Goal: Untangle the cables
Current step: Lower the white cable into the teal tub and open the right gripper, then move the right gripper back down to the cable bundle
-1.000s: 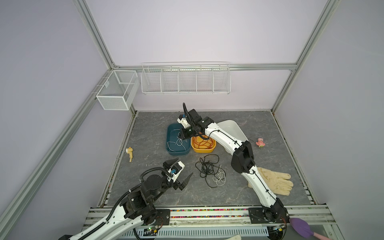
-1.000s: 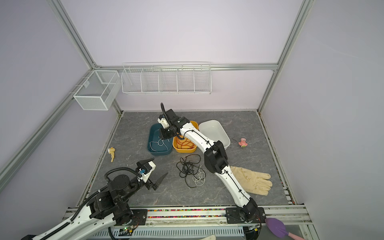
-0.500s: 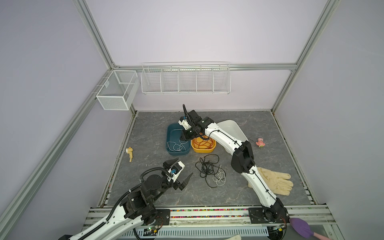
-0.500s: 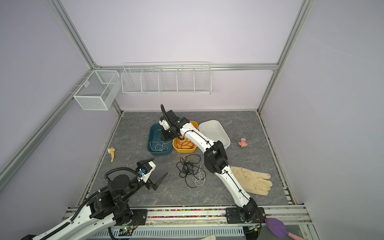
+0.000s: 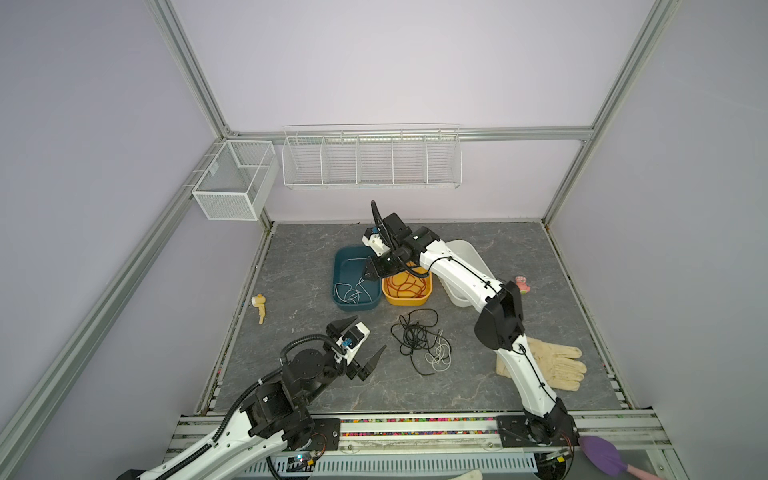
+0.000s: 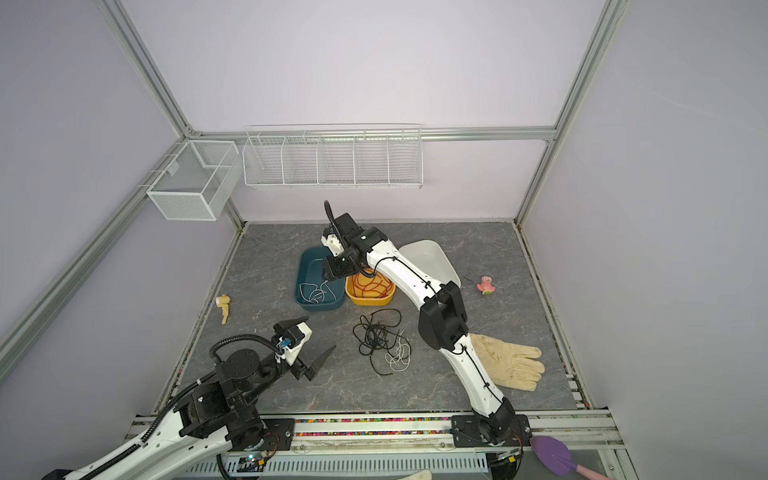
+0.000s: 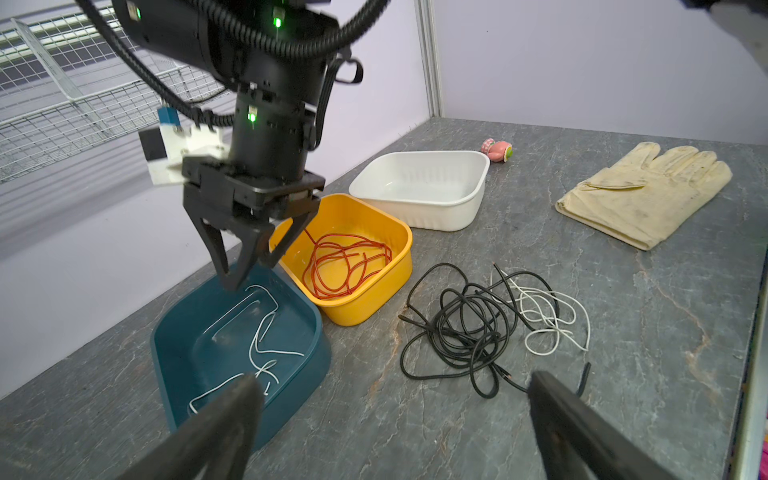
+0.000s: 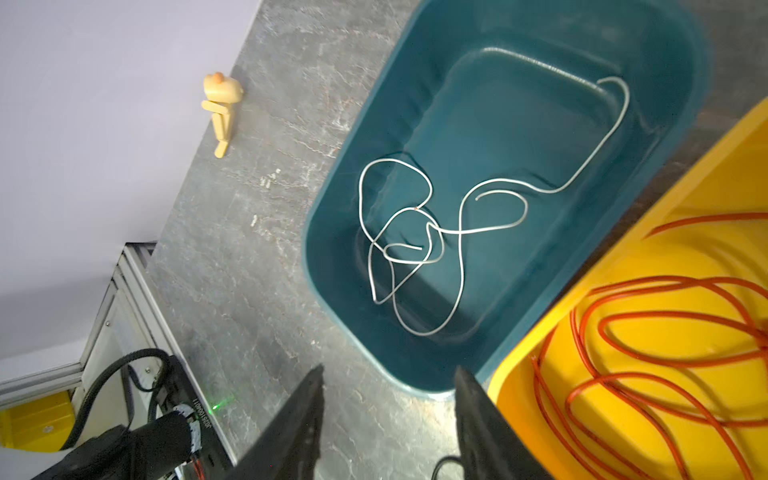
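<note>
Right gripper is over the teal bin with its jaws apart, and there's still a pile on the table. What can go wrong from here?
1. The right gripper hangs open, low over the binned white cable in the teal bin. When it lifts away, a fingertip might snag a loop and drag it out.
2. The black cable and the loose white cable lie interlaced on the table, so pulling either one will likely drag both.

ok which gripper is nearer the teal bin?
Right. The right gripper hangs over the teal bin; the left gripper sits nearer the front rail, clear of it.
</note>
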